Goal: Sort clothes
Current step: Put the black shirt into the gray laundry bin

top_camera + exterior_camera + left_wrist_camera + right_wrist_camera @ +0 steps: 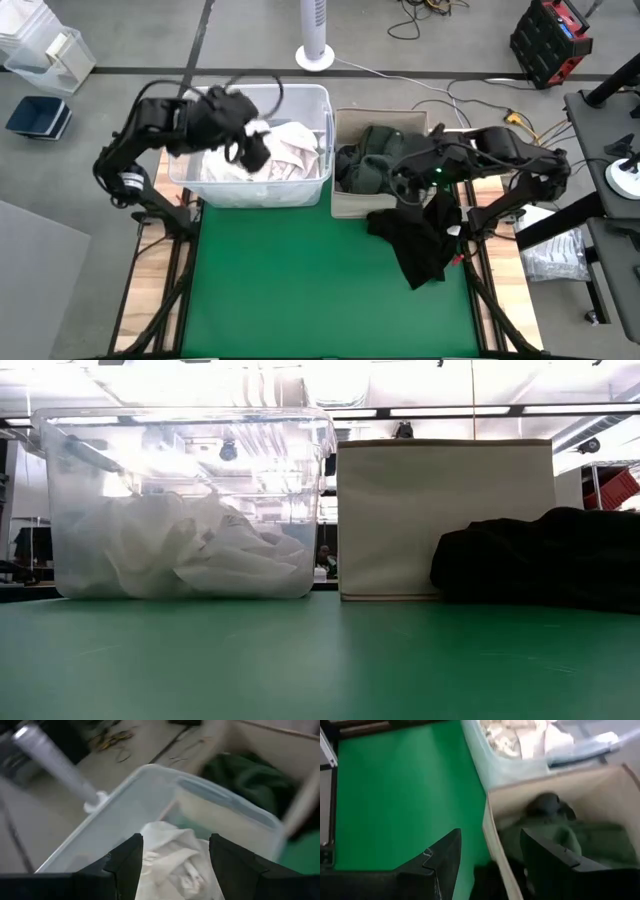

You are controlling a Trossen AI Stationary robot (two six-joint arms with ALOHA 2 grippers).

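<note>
On the green mat (300, 290), white clothes (290, 150) fill the clear bin (318, 190) at upper left beneath the parted, empty left gripper (175, 865), while the spread right gripper (490, 865) hangs over the beige box (345, 205), half-hiding a black garment (420, 245).

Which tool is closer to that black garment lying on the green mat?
Right. The right tool is at the beige bin's front edge, just above the black garment; the left tool is over the clear bin.

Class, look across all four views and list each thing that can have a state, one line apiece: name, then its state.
clear plastic bin: upright, lidless, holding white clothes.
beige fabric bin: upright, open-topped, holding dark green clothes.
black garment: crumpled on the green mat, beside the beige bin.
left gripper: open, over the white clothes.
right gripper: open, above the beige bin's edge.
</note>
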